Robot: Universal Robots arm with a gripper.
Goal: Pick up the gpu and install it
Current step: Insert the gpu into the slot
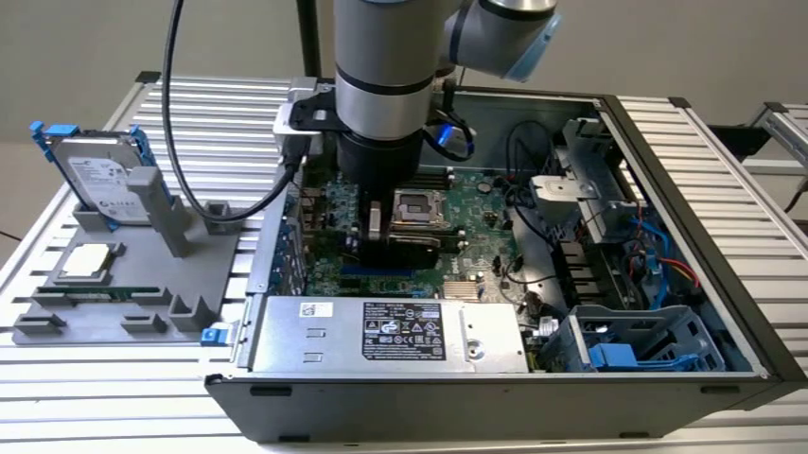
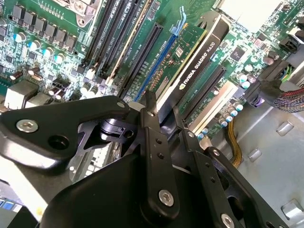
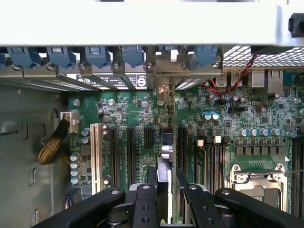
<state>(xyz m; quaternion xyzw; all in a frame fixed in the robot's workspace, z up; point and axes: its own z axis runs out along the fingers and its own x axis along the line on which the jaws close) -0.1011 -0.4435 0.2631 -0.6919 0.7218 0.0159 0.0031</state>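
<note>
Black claw (image 2: pixel 161 118) fingers pinch the gpu (image 2: pixel 199 61) edge-on over the motherboard (image 3: pixel 137 118) slots; slight misalignment could, I judge, jam its connector against the slot wall.

Plain grey wall (image 1: pixel 89 38) behind ribbed metal table (image 1: pixel 101 397).

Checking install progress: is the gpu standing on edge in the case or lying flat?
On edge. The gpu stands upright over the motherboard slots, between the gripper fingers.
</note>
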